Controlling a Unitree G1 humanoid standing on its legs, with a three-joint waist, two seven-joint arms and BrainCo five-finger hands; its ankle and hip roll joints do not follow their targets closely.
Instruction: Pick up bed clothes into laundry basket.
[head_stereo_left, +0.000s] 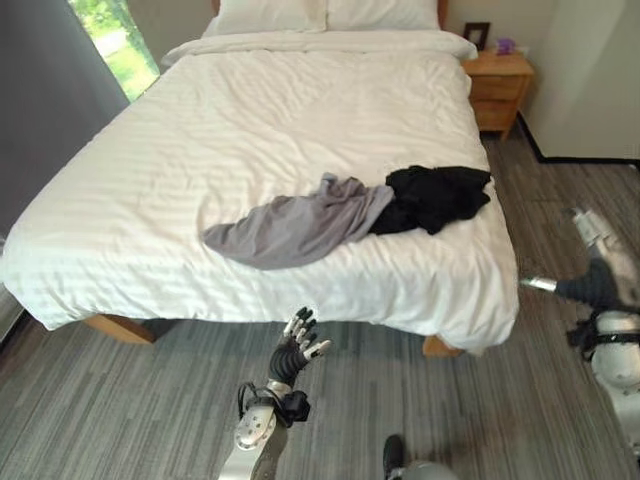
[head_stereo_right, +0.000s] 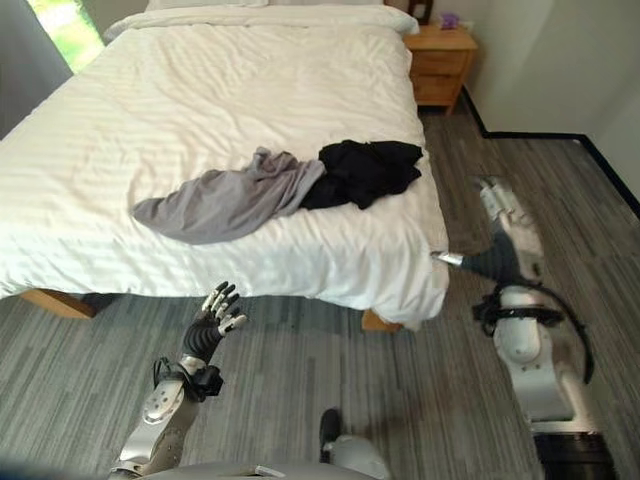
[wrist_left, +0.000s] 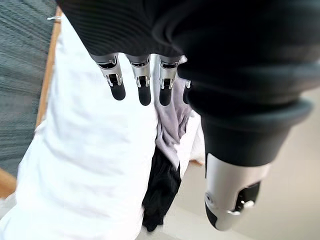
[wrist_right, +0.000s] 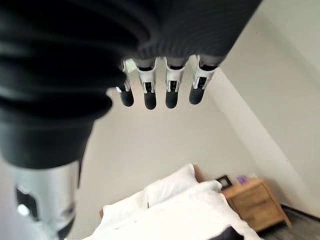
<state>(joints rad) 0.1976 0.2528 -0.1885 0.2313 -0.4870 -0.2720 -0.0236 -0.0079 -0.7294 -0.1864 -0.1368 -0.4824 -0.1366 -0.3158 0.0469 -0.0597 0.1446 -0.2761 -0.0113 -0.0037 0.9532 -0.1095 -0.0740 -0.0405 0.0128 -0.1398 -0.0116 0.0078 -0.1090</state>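
Head views: crumpled grey cloth garment (head_stereo_left: 290, 225) and bunched black cloth garment (head_stereo_left: 438, 195) touching, near foot edge of white-sheeted wooden bed (head_stereo_left: 180, 160). Left hand (head_stereo_left: 298, 345) raised before bed, fingers relaxed, empty. Right hand (head_stereo_right: 487, 262) beside bed corner, pose unclear here.

Left wrist view: fingers (wrist_left: 143, 82) straight, both garments beyond.

Right wrist view: fingers (wrist_right: 171, 85) straight, empty; pillows and wooden nightstand (wrist_right: 255, 200) beyond, black garment just visible at bottom edge. Risk: grabbing sheet together with garment.
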